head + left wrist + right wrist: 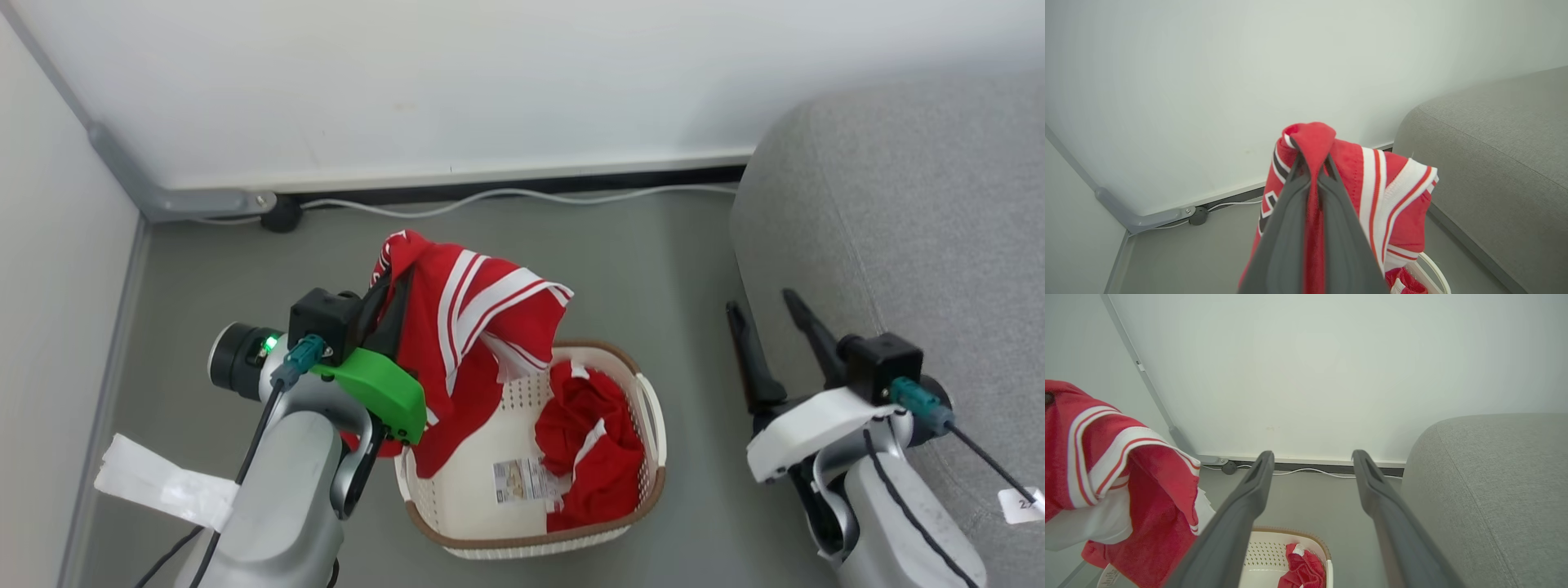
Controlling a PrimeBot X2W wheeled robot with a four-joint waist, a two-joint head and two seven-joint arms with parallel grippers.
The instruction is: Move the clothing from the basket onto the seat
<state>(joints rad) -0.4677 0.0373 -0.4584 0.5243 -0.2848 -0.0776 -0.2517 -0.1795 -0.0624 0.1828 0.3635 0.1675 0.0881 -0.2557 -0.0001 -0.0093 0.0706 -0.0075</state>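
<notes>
The left hand's (390, 298) fingertips are buried in a fold of the jersey (473, 318). In the left wrist view, the left hand (1312, 163) has its two dark fingers pressed together on a bunched red ridge of cloth. Part of a black, white-edged numeral shows to the left of the fingers, too folded to read. In the head view the jersey's lower end drops behind the green wrist cover and in front of the basket (531, 539); whether it touches the basket's wall cannot be told. The jersey and the arm hide the basket's left side. The label sticker (522, 482) on the basket floor is too small to read. The sofa (898, 229) is cut off by the picture's edges.

The jersey is red soft fabric with white-and-red striped bands, and it hangs from the left hand above the basket's left half. The shorts (592, 445) lie crumpled in the basket's right half, below and to the right of that hand, and any print on them is indistinct.

The right hand (761, 304) has its fingers wide apart and holds nothing. It is just beside the sofa's rounded edge and to the right of the basket. In the right wrist view, the right hand (1313, 455) has the shorts (1302, 567) low between its fingers.
</notes>
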